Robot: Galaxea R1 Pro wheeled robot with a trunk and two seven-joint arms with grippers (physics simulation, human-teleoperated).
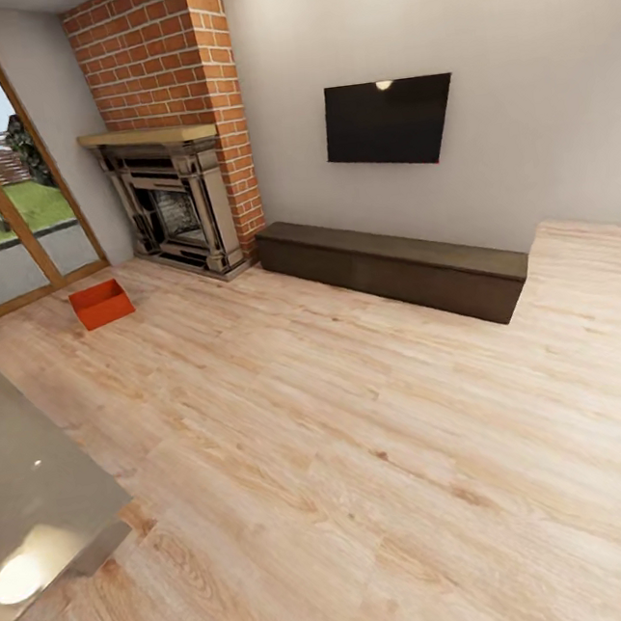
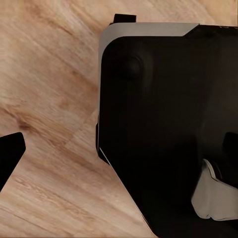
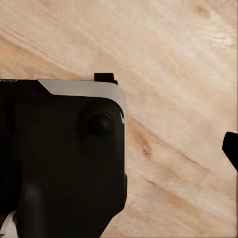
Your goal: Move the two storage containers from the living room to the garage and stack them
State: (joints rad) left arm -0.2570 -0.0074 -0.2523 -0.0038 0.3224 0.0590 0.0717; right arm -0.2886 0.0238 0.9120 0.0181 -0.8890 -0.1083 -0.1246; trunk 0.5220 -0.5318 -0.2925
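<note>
Floor (image 1: 365, 440): light wood planks, visible grain, satin sheen. Bin (image 1: 102, 303): orange-red, matt, plastic-looking. Fireplace (image 1: 181, 205): rough red brick, dark metal surround, wood mantel. Cabinet (image 1: 393, 266): dark brown, matt. TV (image 1: 388, 122): glossy black. Table (image 1: 30, 481): glass top, reflective. Robot base (image 2: 163, 129): smooth black, grey trim.

One orange-red storage container (image 1: 102, 304), a shallow rectangular open-top bin with thin walls, sits upright and empty on the light wood plank floor (image 1: 365, 440) of the living room, turned slightly askew, near the brick fireplace (image 1: 181, 205) and glass door (image 1: 5, 193).
</note>
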